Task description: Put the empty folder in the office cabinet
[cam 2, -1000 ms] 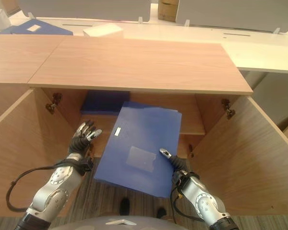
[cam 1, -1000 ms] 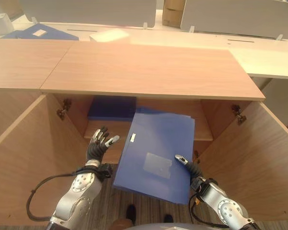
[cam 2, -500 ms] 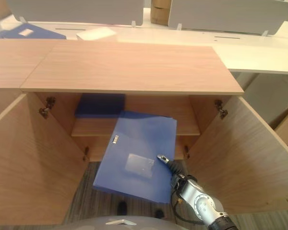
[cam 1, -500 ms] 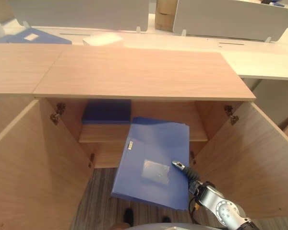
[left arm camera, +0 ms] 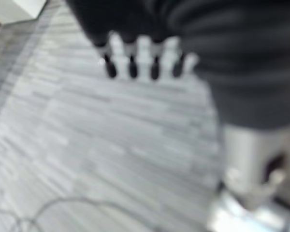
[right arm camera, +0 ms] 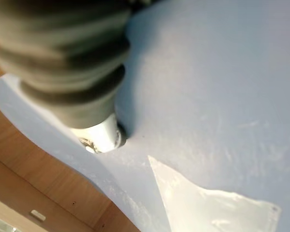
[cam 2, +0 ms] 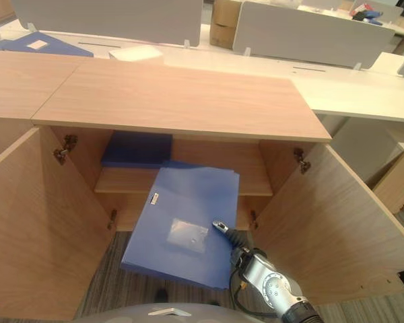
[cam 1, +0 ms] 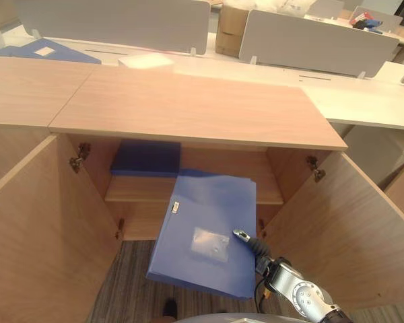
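Note:
A large blue folder (cam 1: 209,229) with a clear pocket on its cover hangs tilted in front of the open wooden cabinet (cam 1: 188,108). Its far edge reaches the inner shelf (cam 1: 131,190). My right hand (cam 1: 250,243) grips the folder's right edge, about midway. The thumb lies on top of the cover, and the fingers are hidden beneath it. In the right wrist view the thumb (right arm camera: 99,137) presses on the blue cover (right arm camera: 208,96). My left hand (left arm camera: 135,58) hangs over the grey floor with its fingers straight, holding nothing.
A second blue folder (cam 1: 147,158) lies on the shelf at the back left. Both cabinet doors, left (cam 1: 34,222) and right (cam 1: 363,235), stand wide open. Behind the cabinet, a desk carries a blue folder (cam 1: 40,50) and a white box (cam 1: 146,61).
My left hand, raised beside the folder's left edge a second ago, has dropped out of the eye views. The camera has shifted. The folder stays in my right hand.

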You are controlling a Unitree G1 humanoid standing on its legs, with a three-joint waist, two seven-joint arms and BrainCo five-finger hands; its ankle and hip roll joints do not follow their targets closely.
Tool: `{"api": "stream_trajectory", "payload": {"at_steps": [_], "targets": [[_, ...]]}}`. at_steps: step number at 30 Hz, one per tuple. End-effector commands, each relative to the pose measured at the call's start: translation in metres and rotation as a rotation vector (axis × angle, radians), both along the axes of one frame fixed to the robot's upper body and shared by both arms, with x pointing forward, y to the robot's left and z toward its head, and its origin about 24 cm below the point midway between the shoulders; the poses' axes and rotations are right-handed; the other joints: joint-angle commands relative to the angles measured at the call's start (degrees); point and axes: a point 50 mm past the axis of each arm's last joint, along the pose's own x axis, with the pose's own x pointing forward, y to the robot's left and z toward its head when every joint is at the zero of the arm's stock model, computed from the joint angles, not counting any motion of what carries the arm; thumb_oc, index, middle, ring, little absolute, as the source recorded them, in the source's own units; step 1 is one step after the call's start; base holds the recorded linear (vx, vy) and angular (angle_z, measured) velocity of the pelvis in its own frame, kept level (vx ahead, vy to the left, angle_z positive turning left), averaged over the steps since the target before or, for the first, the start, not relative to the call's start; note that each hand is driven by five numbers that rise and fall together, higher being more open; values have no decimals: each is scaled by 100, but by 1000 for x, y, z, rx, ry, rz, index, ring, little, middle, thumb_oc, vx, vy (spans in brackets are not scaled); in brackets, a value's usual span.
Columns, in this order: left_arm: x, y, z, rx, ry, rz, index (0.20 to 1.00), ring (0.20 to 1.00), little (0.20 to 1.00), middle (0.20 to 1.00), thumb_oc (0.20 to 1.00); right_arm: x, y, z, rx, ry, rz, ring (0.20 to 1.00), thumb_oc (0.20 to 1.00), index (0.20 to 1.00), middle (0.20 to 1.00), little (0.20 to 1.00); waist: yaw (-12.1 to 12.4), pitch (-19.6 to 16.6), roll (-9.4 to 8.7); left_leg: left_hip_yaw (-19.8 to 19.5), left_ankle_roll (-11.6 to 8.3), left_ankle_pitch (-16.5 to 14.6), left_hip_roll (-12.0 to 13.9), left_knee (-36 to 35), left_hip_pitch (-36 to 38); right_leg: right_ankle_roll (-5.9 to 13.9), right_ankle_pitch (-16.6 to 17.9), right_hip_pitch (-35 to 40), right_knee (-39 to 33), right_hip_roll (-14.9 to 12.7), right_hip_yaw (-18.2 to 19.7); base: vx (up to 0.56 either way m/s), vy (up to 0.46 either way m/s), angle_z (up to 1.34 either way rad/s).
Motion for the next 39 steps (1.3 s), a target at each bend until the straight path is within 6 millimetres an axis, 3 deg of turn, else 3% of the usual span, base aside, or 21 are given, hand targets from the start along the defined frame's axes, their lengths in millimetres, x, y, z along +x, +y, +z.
{"api": "stream_trajectory", "payload": {"at_steps": [1, 9, 13, 15, 17, 18, 19, 23, 24, 25, 26, 32, 39], "targets": [[10, 7, 0, 11, -9, -68, 1000, 1000, 1000, 1000, 1000, 27, 18, 44, 136, -186, 24, 200, 200, 200, 200, 200, 41, 280, 101, 186, 244, -1018, -197, 22, 387, 255, 160, -174, 52, 178, 94, -10, 20, 3], [12, 2, -2, 6, -23, -92, 1000, 1000, 1000, 1000, 1000, 28, 19, 43, 133, -177, 15, 200, 200, 200, 200, 200, 90, 333, 110, 71, 324, -1011, -277, 22, 384, 277, 142, -254, 198, 139, 134, -17, 43, 1], [18, 5, -2, 19, -40, -95, 1000, 1000, 1000, 1000, 1000, 31, 20, 44, 142, -185, 7, 200, 200, 200, 200, 200, 186, 426, 93, -10, 421, -982, -291, 22, 346, 324, 69, -344, 531, 63, 124, -33, 43, 3], [24, 11, -1, 26, -40, -133, 1000, 1000, 1000, 1000, 1000, 34, 22, 46, 148, -205, 7, 200, 200, 200, 200, 200, 244, 499, 107, -64, 541, -950, -322, 97, 214, 314, 18, -492, 1094, 14, 113, -75, 36, 6], [30, 15, 0, 41, -42, -158, 1000, 1000, 1000, 1000, 1000, 37, 23, 48, 142, -222, 9, 200, 200, 200, 200, 200, 285, 602, 152, -79, 603, -939, -313, 200, 97, 293, 264, -805, 1817, -128, 18, -104, 63, 10], [33, 18, 0, 53, -49, -163, 1000, 1000, 1000, 1000, 1000, 38, 23, 48, 142, -223, 4, 200, 200, 200, 200, 200, 316, 714, 214, -118, 620, -997, -303, 310, 48, 325, 641, -1172, 2517, -343, -57, -68, 94, 21], [34, 20, 0, 59, -53, -161, 1000, 1000, 1000, 1000, 1000, 39, 22, 47, 142, -219, -1, 200, 200, 200, 200, 200, 328, 778, 233, -157, 622, -1039, -312, 351, 54, 353, 813, -1356, 2772, -433, -67, -7, 76, 28], [28, 27, 2, 88, -50, -156, 1000, 1000, 1000, 1000, 1000, 39, 17, 43, 157, -176, -44, 200, 200, 200, 200, 200, 318, 867, 202, -372, 509, -1095, -339, 308, 273, 428, 1009, -1487, 2194, -527, -141, 171, -66, 24], [26, 29, 2, 95, -38, -163, 1000, 1000, 1000, 1000, 1000, 36, 17, 42, 155, -166, -51, 200, 200, 200, 200, 200, 273, 858, 159, -519, 456, -1124, -372, 289, 355, 457, 1068, -1534, 1672, -495, -13, 470, -208, 82], [23, 32, 4, 103, -5, -195, 1000, 1000, 1000, 1000, 1000, 32, 15, 38, 156, -145, -58, 200, 200, 200, 200, 200, 105, 875, 170, -864, 383, -1229, -355, 230, 611, 469, 1026, -1644, 600, -268, 363, 614, -236, 76], [21, 32, 4, 107, 7, -209, 1000, 1000, 1000, 1000, 1000, 29, 14, 36, 155, -135, -64, 200, 200, 200, 200, 200, 20, 878, 189, -995, 373, -1276, -359, 224, 707, 481, 1001, -1753, 304, -157, 512, 624, -186, 38], [13, 34, 5, 123, 16, -250, 1000, 1000, 1000, 1000, 1000, 19, 4, 20, 137, -55, -110, 200, 200, 200, 200, 200, -101, 806, 44, -1178, 361, -1414, -395, 268, 884, 520, 868, -1626, -13, 81, 709, 368, -105, 93], [13, 24, 2, 83, -8, -324, 1000, 1000, 1000, 1000, 1000, 15, -6, 12, 87, -15, -128, 200, 200, 200, 200, 200, -145, 769, -78, -897, 269, -1403, -228, 273, 712, 523, 714, -1457, -13, 150, 816, 237, -60, 26]]}}
